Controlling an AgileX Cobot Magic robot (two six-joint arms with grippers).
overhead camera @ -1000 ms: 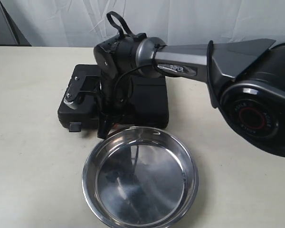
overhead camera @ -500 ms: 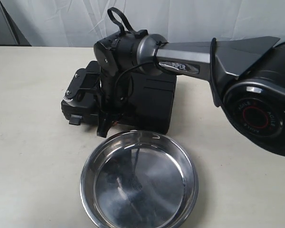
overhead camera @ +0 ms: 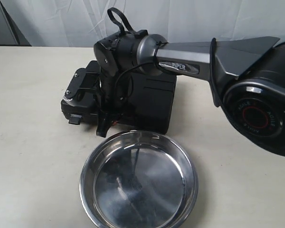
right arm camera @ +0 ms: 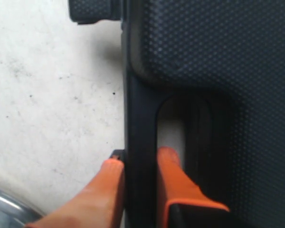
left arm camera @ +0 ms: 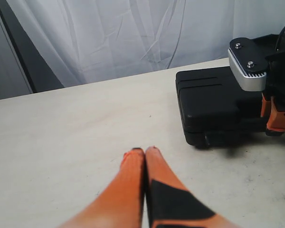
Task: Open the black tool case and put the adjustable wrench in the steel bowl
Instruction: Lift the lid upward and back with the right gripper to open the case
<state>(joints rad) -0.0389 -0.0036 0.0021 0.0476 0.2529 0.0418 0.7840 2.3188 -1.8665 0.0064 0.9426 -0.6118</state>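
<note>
Nearest to me sits the bowl point(overhead camera: 152, 185), shiny and with nothing in it, on the pale desk point(overhead camera: 33, 156). Just beyond its far rim the right hand point(right arm camera: 140, 159) points down at the near edge of the black case point(overhead camera: 152, 102). Its two orange fingers are pinched narrow around the case's handle point(right arm camera: 140, 95), one finger in the handle slot and the other on the outside, so it is holding the case by that bar. A little to the left along the same edge a small tab point(overhead camera: 75, 120) juts out, which I take for a catch.

The case looks closed from here, with the lid down on the base. The wrench is nowhere to be seen. I would guess it lies inside.

So the job is at its first step, getting the case open. The next move calls for freeing the catch and lifting the lid without dragging the whole case into the bowl.

Off to the left of the case, the left hand point(left arm camera: 143, 152) hangs over bare desk with its fingers pressed together, holding nothing. A white curtain point(overhead camera: 61, 23) closes off the far side.
</note>
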